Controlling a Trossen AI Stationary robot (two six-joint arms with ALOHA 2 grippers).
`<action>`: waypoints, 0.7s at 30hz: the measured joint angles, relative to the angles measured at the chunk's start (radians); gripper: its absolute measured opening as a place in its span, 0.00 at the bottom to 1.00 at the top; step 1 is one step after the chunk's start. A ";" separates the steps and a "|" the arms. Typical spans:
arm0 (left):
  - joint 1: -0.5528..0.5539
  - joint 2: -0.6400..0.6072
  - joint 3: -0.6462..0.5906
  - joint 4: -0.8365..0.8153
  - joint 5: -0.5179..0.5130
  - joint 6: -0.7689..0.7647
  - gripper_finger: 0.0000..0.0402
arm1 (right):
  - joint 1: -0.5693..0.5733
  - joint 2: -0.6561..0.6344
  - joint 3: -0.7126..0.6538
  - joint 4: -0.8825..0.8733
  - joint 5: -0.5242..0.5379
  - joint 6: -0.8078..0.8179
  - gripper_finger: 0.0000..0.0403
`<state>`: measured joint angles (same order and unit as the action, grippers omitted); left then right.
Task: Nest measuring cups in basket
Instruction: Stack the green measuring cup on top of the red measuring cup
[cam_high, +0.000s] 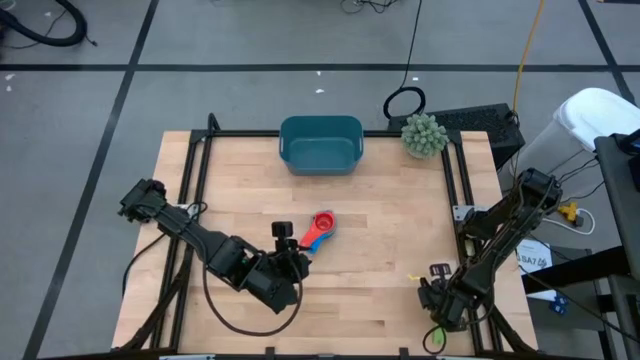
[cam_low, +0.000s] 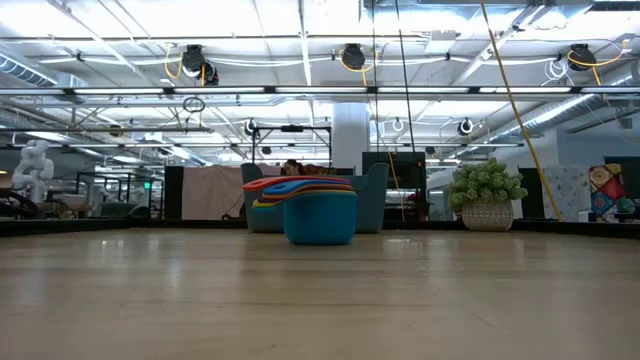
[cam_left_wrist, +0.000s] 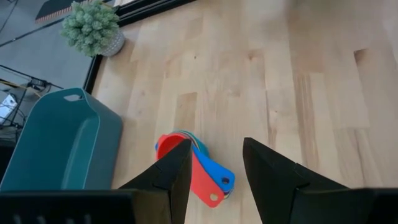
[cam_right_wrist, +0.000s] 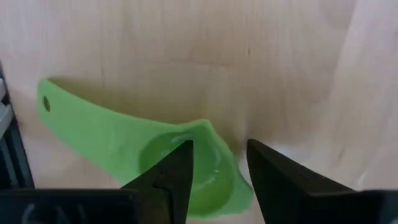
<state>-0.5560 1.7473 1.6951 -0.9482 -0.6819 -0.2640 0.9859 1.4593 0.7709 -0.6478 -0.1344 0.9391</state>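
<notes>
A stack of nested measuring cups (cam_high: 322, 228) sits mid-frame on the surface (cam_high: 380, 260), below the basket (cam_high: 320, 143). Left end effector (cam_high: 297, 262) – parted, empty – is beside it. Lower right, right end effector (cam_right_wrist: 217, 171) straddles a green cup (cam_right_wrist: 180, 162) – jaws apart.

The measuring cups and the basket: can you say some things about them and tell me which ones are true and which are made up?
1. The teal basket has the stacked cups inside it. False: the stacked measuring cups lie on the wooden table, apart from the basket.
2. A red cup sits on top of the stack. True.
3. The left gripper is open, with the stack's handles showing between its fingers. True.
4. The green measuring cup is in the stack with the others. False: it lies alone at the right gripper, near the table's right front corner.
5. The spiky plant ball stands beside the basket at the table's far edge. True.
</notes>
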 joint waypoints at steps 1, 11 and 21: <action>-0.001 0.000 0.000 -0.001 0.000 -0.002 0.37 | 0.000 0.000 -0.009 0.002 0.001 0.010 0.35; -0.009 0.000 0.000 -0.025 0.001 -0.039 0.37 | -0.034 -0.002 -0.025 0.029 0.004 -0.032 0.03; -0.025 0.000 0.000 -0.051 0.006 -0.064 0.37 | -0.206 0.000 -0.011 0.141 0.176 -0.226 0.00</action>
<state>-0.5805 1.7477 1.6950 -0.9997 -0.6759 -0.3285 0.7798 1.4591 0.7602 -0.5070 0.0415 0.7128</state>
